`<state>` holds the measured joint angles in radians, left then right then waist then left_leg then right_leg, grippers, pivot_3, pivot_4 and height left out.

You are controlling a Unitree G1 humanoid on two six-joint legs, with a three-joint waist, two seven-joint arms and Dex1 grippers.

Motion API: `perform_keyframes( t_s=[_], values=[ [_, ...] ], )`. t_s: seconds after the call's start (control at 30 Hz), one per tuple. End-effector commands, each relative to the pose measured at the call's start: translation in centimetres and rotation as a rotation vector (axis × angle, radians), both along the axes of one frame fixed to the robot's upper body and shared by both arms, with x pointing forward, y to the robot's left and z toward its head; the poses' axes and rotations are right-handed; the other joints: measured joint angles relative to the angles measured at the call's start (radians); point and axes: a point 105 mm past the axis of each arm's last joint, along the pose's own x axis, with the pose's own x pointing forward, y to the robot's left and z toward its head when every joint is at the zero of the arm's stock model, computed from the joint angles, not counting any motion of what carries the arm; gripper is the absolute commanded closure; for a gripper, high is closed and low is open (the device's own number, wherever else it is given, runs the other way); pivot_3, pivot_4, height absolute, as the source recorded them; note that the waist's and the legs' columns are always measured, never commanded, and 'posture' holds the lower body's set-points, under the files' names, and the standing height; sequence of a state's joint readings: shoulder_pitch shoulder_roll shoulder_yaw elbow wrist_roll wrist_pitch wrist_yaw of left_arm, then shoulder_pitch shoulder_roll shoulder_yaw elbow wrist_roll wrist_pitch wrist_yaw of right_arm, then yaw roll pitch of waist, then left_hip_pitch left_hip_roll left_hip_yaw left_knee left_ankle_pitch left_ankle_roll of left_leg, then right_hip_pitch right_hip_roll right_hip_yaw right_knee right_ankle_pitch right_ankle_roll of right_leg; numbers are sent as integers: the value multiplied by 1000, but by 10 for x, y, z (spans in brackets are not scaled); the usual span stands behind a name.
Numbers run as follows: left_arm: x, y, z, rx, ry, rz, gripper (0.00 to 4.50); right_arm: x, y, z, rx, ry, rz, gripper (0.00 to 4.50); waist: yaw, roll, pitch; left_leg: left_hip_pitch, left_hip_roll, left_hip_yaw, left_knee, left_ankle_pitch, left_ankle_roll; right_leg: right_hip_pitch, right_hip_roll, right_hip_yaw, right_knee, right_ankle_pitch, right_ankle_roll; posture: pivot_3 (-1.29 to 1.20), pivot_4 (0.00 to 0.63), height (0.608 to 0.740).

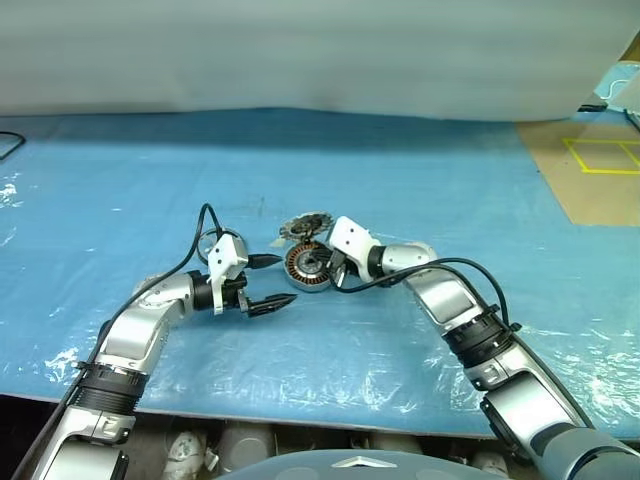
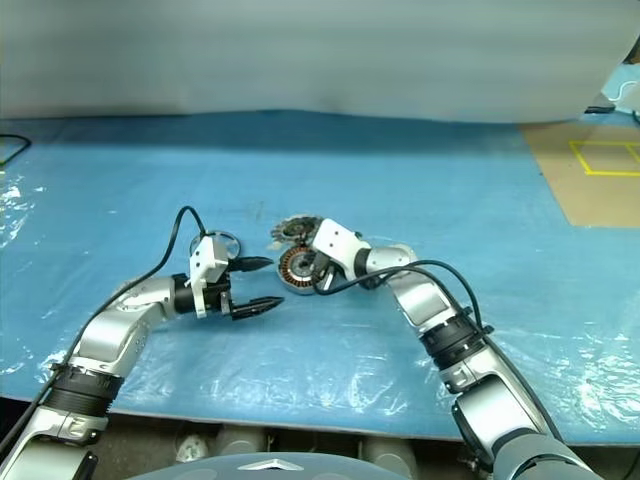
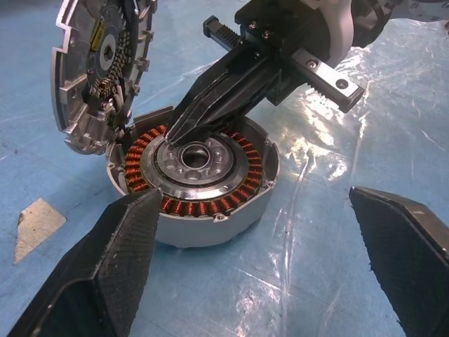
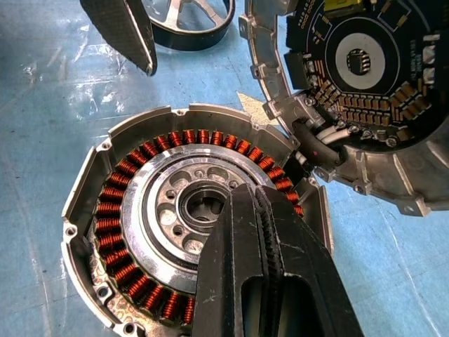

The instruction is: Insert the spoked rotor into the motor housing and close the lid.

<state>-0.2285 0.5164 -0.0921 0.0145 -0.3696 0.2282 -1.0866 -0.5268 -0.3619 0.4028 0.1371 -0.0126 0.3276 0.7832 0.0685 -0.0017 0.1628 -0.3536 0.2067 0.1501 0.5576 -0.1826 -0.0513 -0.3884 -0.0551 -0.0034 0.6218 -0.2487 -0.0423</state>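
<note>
The motor housing (image 4: 196,225) sits open near the middle of the blue surface (image 1: 420,180), copper windings showing, its lid (image 4: 365,91) tilted up against the far rim and joined by wires. The spoked rotor (image 4: 189,24) lies just beside it, not yet inserted. The right gripper (image 3: 184,126), jaws closed and empty, rests its tips over the metal centre. The left gripper (image 1: 266,284), jaws wide open, waits at the housing's side. A good step: clear the right tips from the bore, then lower the rotor level and centred on the hub, minding the wires.
</note>
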Motion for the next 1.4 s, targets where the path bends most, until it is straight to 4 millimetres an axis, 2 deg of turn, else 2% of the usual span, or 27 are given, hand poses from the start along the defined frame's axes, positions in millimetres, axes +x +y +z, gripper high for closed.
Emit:
perform_keyframes(
  t_s=[0.03,0.17,0.27,0.57,0.77,0.9,1.0,1.13,1.23,1.4],
  values=[
    [0,-3,9,-5,-38,-17,0,-7,-2,-12,87,187,-36,4472,-1,0,0,1,0,0,0,0,0,0,0,1,0,0,0,0,150,740],
    [0,-3,9,-5,-39,-18,0,-3,4,18,250,240,-39,4472,-3,0,0,-4,0,1,-1,0,0,-6,1,1,0,0,0,0,150,740],
    [0,-3,9,-4,-39,-20,0,-2,6,26,260,219,-38,4472,-4,0,0,-15,0,1,-1,1,0,-16,2,1,1,1,0,0,150,740],
    [0,-4,8,-4,-34,-20,0,-13,18,39,298,248,30,4472,-2,0,0,-17,0,0,-3,0,-1,-17,2,-2,0,2,2,0,150,740],
    [0,-2,5,-4,-32,-17,0,-20,20,30,227,238,58,4472,-2,0,0,-16,0,0,-3,0,-1,-17,2,-2,0,1,0,0,150,740],
    [-1,-2,5,-3,-32,-17,0,-20,13,2,110,226,29,4472,-1,0,0,-17,0,0,-3,0,-1,-17,2,-2,0,1,1,0,150,740],
    [-1,-2,5,-3,-33,-17,0,-13,5,-9,111,269,-29,4472,-3,0,0,-15,0,0,-3,0,-1,-16,2,-1,1,2,1,0,150,740],
    [-2,-2,5,-2,-32,-17,0,-14,-1,-9,152,344,-42,4472,-1,0,0,-13,0,0,-2,0,-1,-14,1,-1,1,1,0,0,150,740],
    [-1,-2,6,-2,-32,-17,0,-17,-2,-1,232,430,-36,4472,3,0,0,-13,0,0,0,0,0,-13,1,-1,0,1,0,0,150,740],
    [1,-2,6,-3,-33,-16,0,-8,-5,2,286,468,-98,4472,1,0,0,-14,0,0,0,0,0,-13,1,-1,1,1,0,0,150,740]
  ],
)
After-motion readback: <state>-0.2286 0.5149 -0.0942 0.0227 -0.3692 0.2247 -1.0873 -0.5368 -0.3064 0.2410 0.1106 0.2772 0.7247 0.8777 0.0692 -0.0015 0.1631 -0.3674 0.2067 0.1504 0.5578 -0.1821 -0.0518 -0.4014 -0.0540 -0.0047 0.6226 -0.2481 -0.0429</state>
